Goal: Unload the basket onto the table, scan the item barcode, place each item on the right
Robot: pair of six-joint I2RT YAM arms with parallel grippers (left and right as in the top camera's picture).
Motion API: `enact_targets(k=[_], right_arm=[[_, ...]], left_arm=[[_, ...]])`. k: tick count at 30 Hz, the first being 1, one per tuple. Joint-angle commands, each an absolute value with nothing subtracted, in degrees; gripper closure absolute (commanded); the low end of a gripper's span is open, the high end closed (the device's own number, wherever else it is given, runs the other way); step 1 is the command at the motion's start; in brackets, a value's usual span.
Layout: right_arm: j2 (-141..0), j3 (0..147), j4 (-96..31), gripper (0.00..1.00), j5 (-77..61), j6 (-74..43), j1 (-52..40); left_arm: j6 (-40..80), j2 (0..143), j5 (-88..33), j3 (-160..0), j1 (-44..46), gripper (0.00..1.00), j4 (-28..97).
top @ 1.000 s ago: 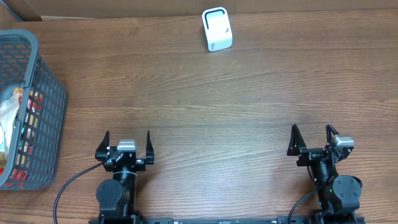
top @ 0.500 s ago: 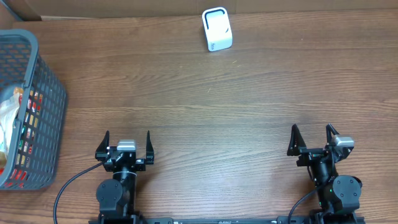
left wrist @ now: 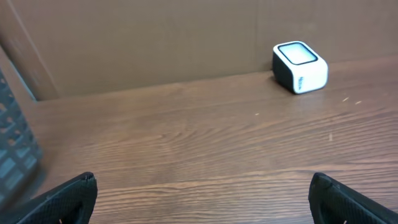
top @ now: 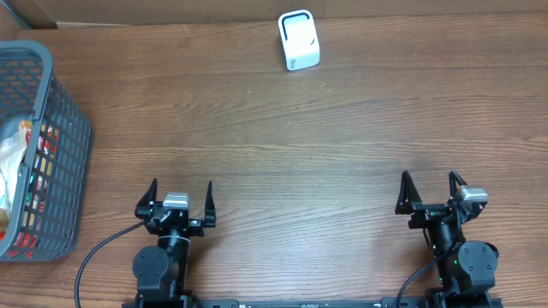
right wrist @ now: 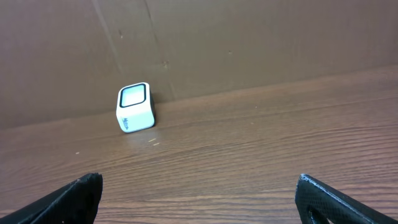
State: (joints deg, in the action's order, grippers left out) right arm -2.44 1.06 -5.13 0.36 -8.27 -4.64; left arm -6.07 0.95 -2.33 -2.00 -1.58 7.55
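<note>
The wooden table (top: 325, 128) filled nearly the whole overhead view, backed by a brown cardboard wall (left wrist: 155, 43). At its left edge stood the grey mesh basket (top: 73, 128), apparently parked there as the stock to draw from, on the left arm's side. Both arms sat folded at the near edge, well apart from everything. The left gripper (top: 180, 190) and the right gripper (top: 429, 181) each pointed toward the far side, jaws spread wide with nothing between them, which looked like readiness before any reach. The small white scanner (top: 299, 40) stood near the far edge, its pale, dark-rimmed window facing up, likely so a barcode could be shown to it. The packaged items (top: 26, 171) lay heaped inside the basket, none picked yet; which one was meant I could not tell
</note>
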Motion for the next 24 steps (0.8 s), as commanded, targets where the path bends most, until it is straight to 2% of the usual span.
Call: enact_targets(k=[1, 10, 18, 24], right_arm=[[-2.5, 0.4, -4.8, 0.00, 0.4, -7.9, -4.9], [-2.5, 0.4, -4.8, 0.00, 0.4, -7.9, -4.9], [-2.5, 0.4, -4.8, 0.00, 0.4, -7.9, -4.9], [-2.5, 0.4, -4.8, 0.00, 0.4, -7.9, -4.9]], left_arm=[[-3.6, 0.3, -4.5, -4.3, -1.3, 0.00, 9.0], [-3.6, 6.8, -4.1, -16.4, -1.4, 0.00, 16.4], [-2.1, 25.3, -7.7, -35.2, -1.4, 0.00, 19.2], [0.1, 44.0, -8.7, -59.3, -1.4, 0.00, 33.9]])
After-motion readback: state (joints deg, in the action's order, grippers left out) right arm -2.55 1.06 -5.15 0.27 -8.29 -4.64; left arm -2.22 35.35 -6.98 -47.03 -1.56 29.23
